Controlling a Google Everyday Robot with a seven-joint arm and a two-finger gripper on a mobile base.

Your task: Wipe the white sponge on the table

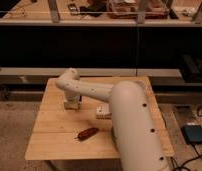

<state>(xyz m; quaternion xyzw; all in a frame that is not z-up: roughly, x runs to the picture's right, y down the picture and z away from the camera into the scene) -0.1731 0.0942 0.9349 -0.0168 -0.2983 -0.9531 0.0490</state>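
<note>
The arm is stretched over the table, wrist bent down. The gripper is clamped shut on the white sponge, pressed flat beneath it. Table's near edge is partly hidden by the arm.

- The wrist is masking the gripper, over the table's rear left, and its hold on the white sponge.
- The arm is hiding the table's right.
</note>
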